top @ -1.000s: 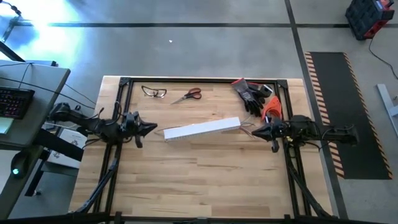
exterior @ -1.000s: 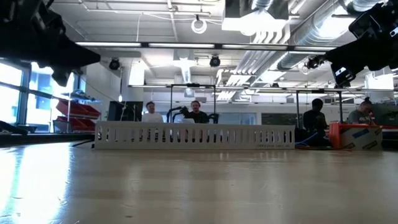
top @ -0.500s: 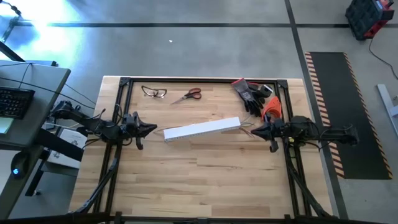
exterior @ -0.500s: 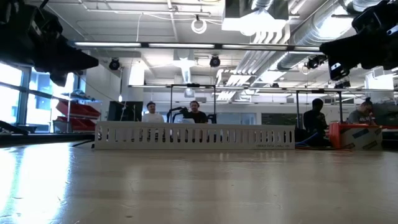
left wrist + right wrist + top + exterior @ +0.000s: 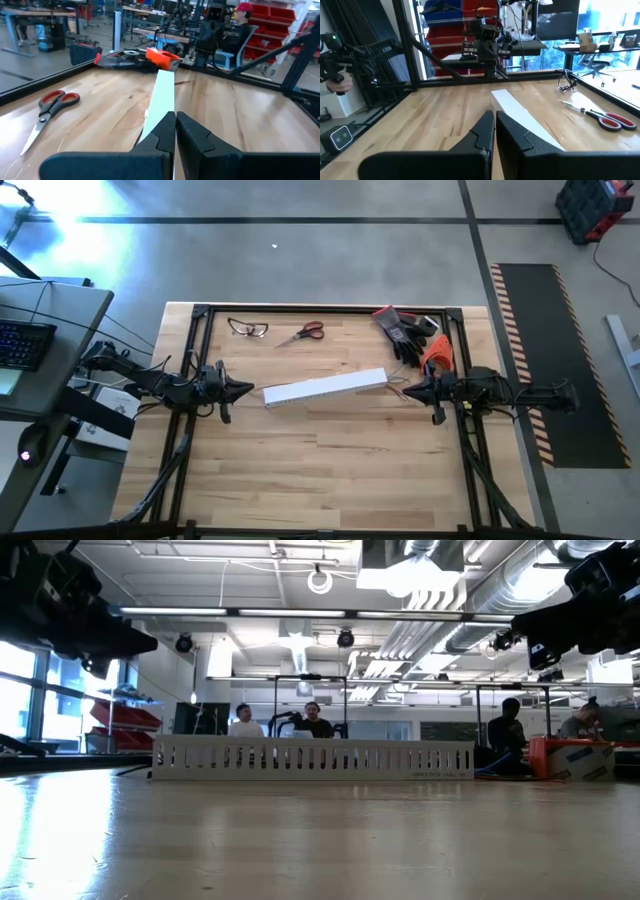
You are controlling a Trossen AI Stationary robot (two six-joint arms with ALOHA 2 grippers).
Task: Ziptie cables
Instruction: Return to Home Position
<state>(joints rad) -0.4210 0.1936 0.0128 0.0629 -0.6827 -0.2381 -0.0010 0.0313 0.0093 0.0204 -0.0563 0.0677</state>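
- The white duct (image 5: 324,388) lies shut on the table (image 5: 330,470).
- The cables (image 5: 396,381) look tucked inside it. Only thin ends poke out at both ends.
- The left gripper (image 5: 249,389) and right gripper (image 5: 405,392) hang near the duct's ends, fingers squeezed together, holding nothing.
- The job looks done. Only parking the arms is left.
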